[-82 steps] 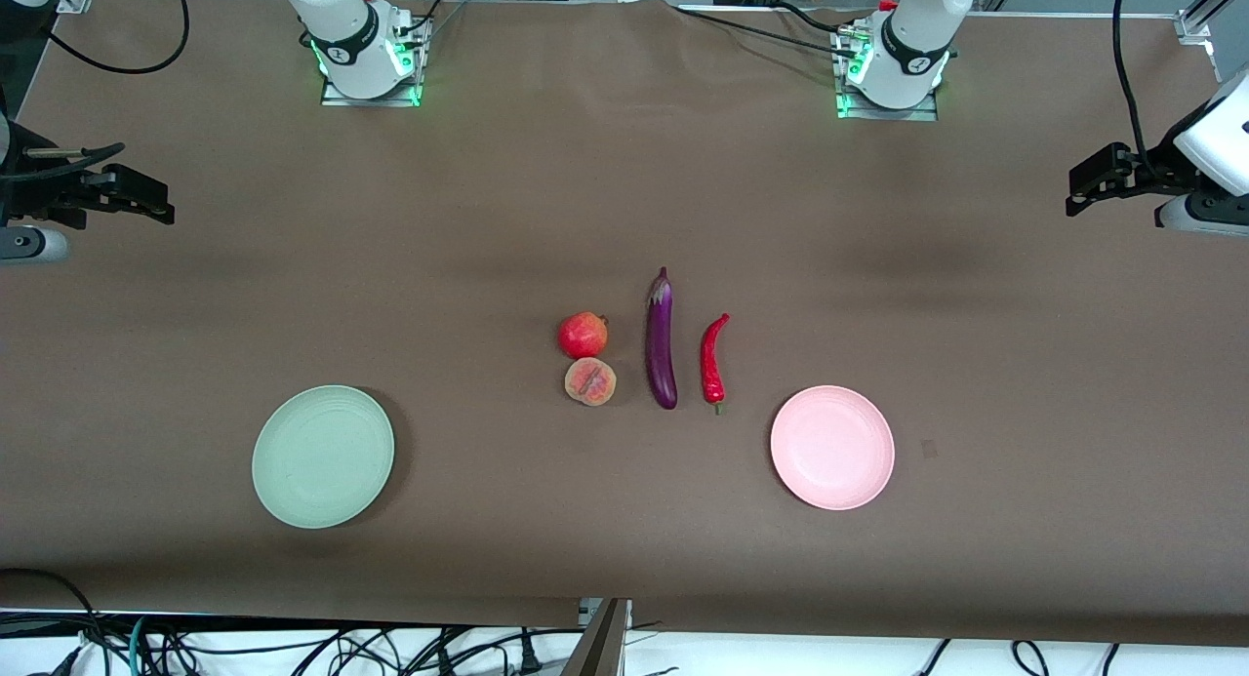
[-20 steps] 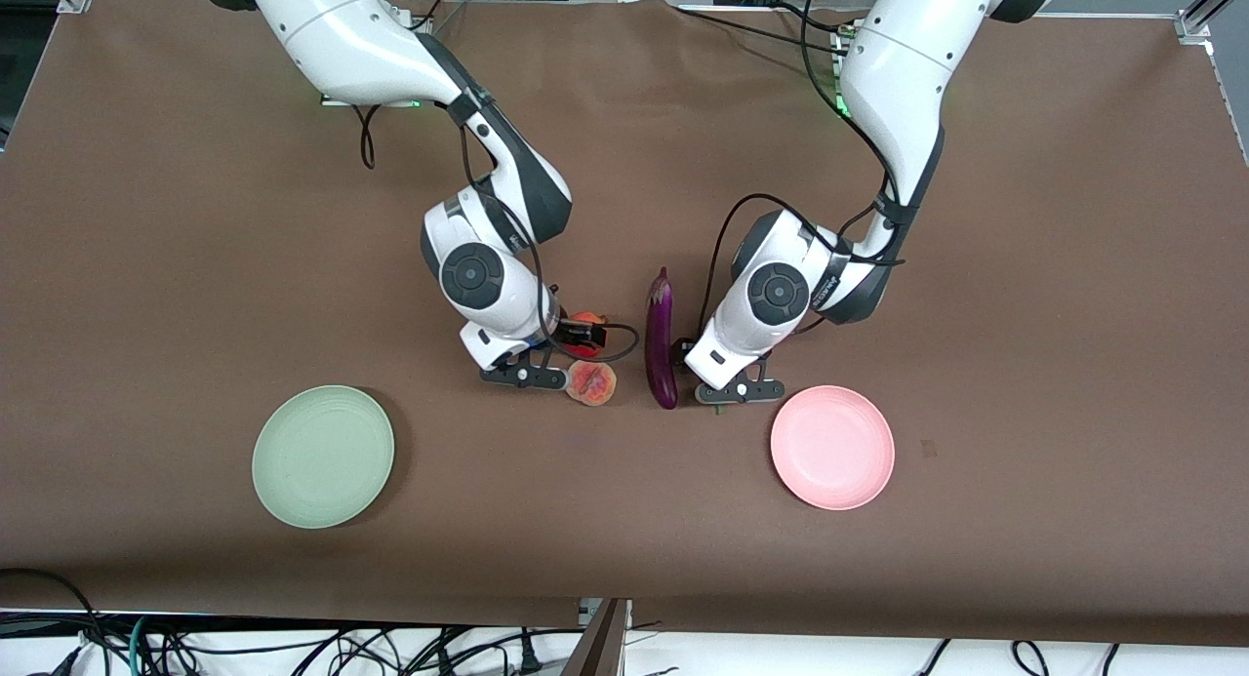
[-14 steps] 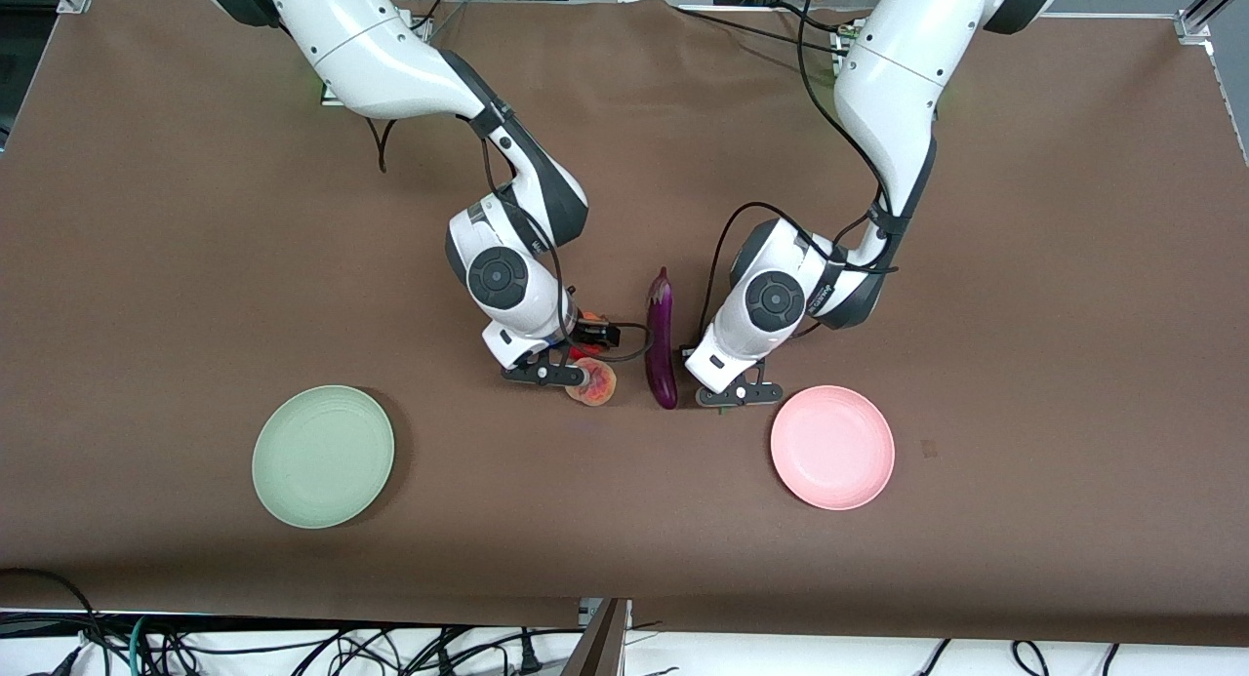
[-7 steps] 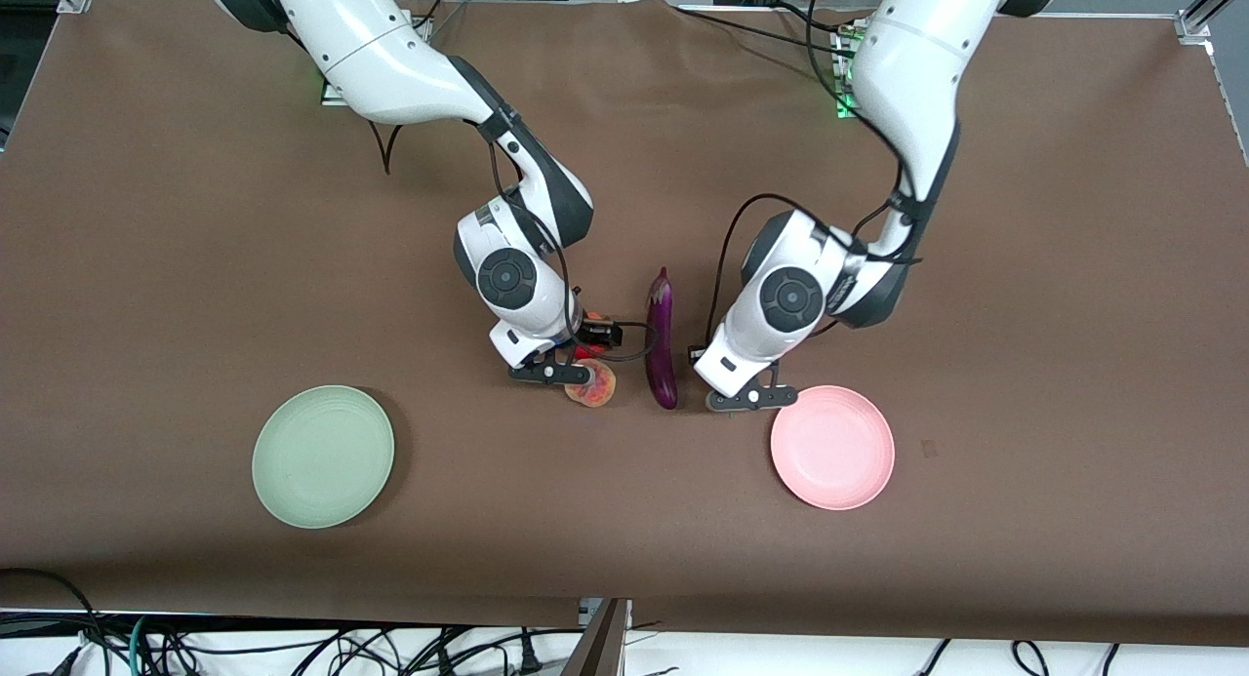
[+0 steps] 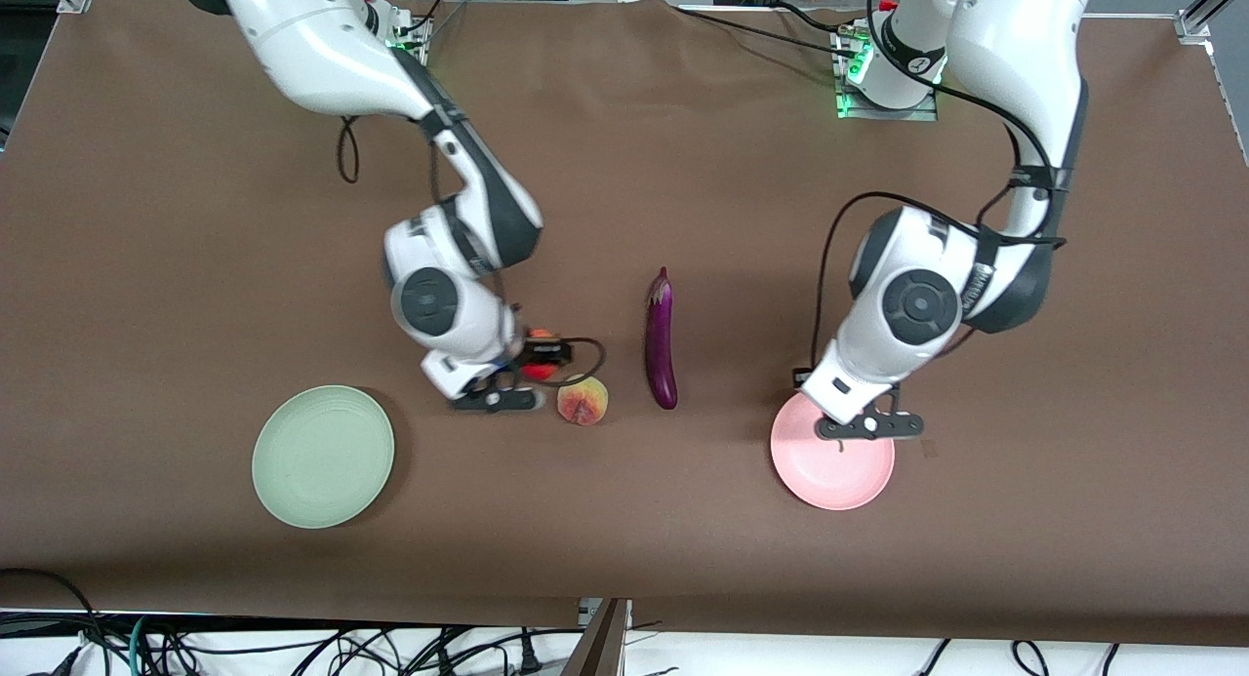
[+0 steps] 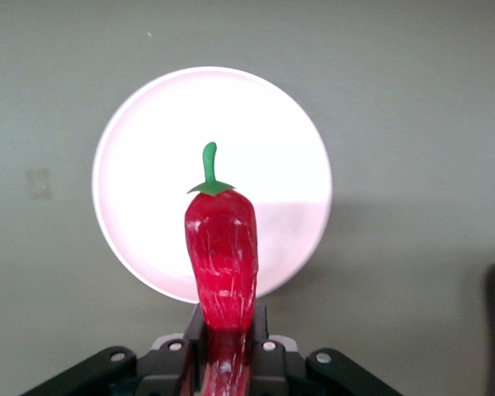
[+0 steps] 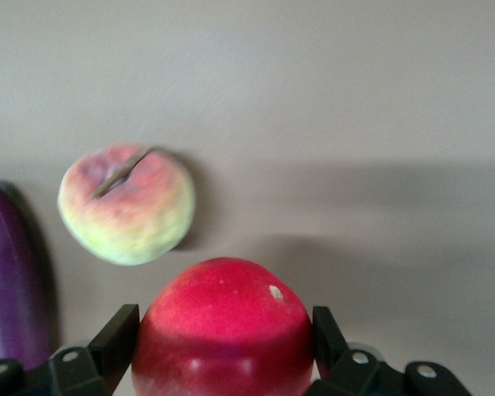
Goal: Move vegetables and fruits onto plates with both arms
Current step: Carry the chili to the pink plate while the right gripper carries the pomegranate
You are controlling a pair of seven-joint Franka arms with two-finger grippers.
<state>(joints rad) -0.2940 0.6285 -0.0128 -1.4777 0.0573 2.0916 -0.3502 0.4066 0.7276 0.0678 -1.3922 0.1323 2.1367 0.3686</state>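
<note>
While the left hand (image 6: 224, 363) pinches the red chili pepper (image 6: 221, 256) over the pale pink plate (image 5: 859, 481), the right hand (image 7: 224, 346) grips the pomegranate (image 7: 224, 330) above the worktop (image 5: 146, 266), near the peach (image 5: 583, 401) and short of the mint green plate (image 5: 322, 457). Both carries look underway. Next, the left should lower and let go; the right must travel on to its plate. The eggplant (image 5: 661, 339) and peach await pickup.

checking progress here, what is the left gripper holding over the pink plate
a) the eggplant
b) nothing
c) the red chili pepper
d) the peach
c: the left gripper is shut on the red chili pepper, which hangs over the pink plate.
</note>
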